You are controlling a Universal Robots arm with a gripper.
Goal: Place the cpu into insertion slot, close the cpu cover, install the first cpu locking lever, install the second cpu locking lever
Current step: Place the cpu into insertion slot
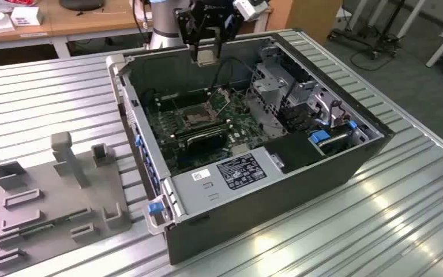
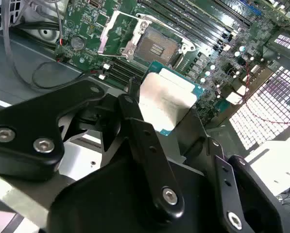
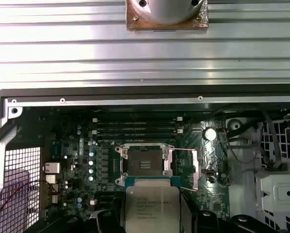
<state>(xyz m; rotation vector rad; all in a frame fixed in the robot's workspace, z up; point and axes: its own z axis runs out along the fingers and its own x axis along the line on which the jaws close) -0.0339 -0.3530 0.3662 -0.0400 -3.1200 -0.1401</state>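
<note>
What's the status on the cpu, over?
Copy: gripper shut on cpu, held above the board. Insertion slot bare, cpu cover swung open. Path to slot looks open.

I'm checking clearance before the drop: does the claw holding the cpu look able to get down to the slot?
Probably yes. The claw grips the cpu above the open case; the cover is swung off the slot, whose centre lies bare, with nothing across the way down.

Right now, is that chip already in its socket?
Out. The tool holds the cpu clear of the insertion slot, whose dark centre lies bare.
</note>
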